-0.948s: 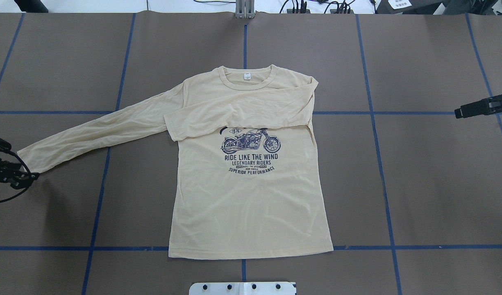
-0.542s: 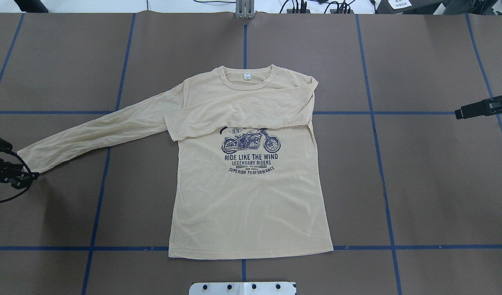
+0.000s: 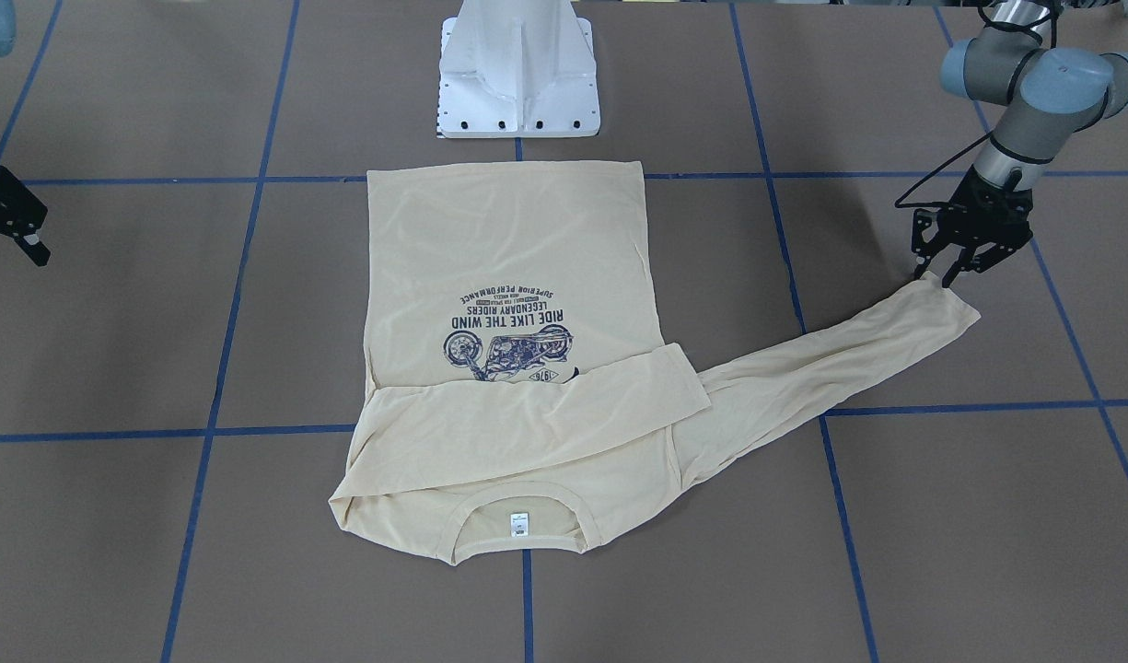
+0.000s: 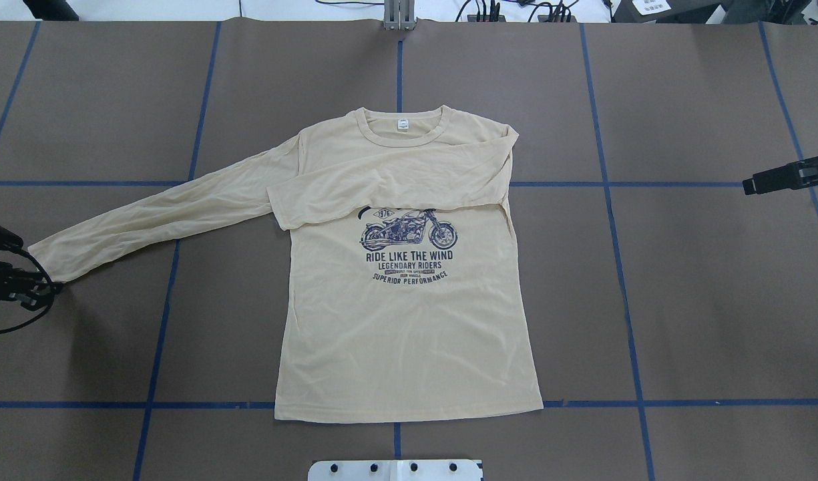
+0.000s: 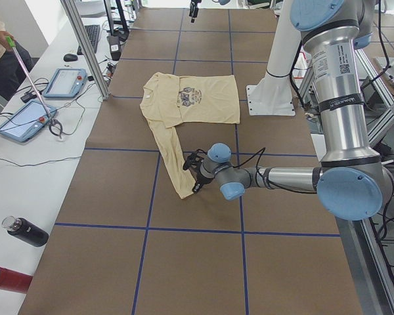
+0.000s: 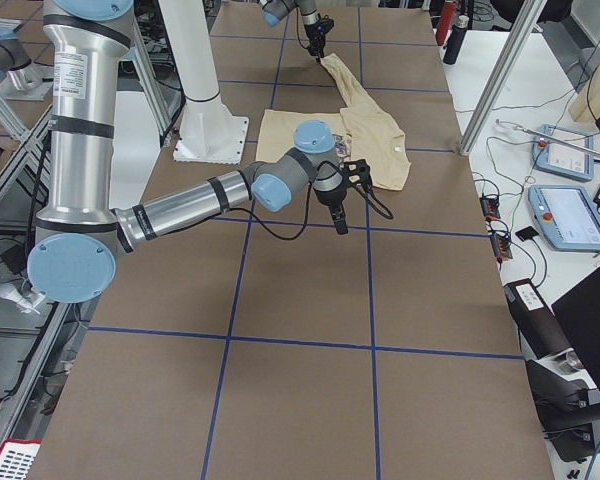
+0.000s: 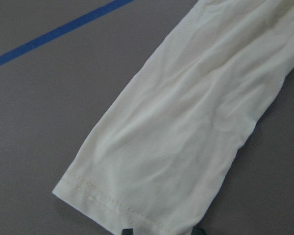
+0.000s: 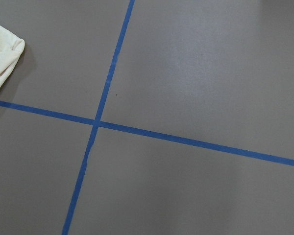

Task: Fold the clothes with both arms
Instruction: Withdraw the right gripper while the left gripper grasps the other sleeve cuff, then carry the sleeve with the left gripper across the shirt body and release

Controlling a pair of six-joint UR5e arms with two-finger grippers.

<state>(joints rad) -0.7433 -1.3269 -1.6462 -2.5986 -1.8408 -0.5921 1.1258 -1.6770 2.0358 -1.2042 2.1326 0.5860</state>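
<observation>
Shirt [image 4: 409, 334], cream-yellow, lies face up and flat at the middle of the brown table [image 4: 682, 300]. Its long axis runs straight out from the white pedestal base [image 3: 519, 83]: the hem [image 4: 409, 414] is nearest the base and the collar [image 4: 402, 127] points away from the robot. One sleeve [image 4: 395, 184] is folded across the chest and covers the top edge of the navy motorcycle print [image 4: 409, 250]. The other sleeve [image 4: 155, 224] stretches out to the robot's left, slanting back toward the robot's side of the table, and ends in a stitched cuff [image 7: 103, 196].

The left gripper [image 3: 937, 273] hangs at that cuff, pointing down, with its jaws apart. In the wrist view the two fingertips [image 7: 128, 230] show at the hem of the cuff, one on each side of its corner. The left arm [image 3: 1024, 83] reaches low and outstretched from the base.

The right gripper [image 4: 749, 184] is well apart from the shirt, over bare table on the robot's right. Whether its jaws are apart or together cannot be told. The right arm [image 6: 180, 210] extends outward with the wrist bent downward.
</observation>
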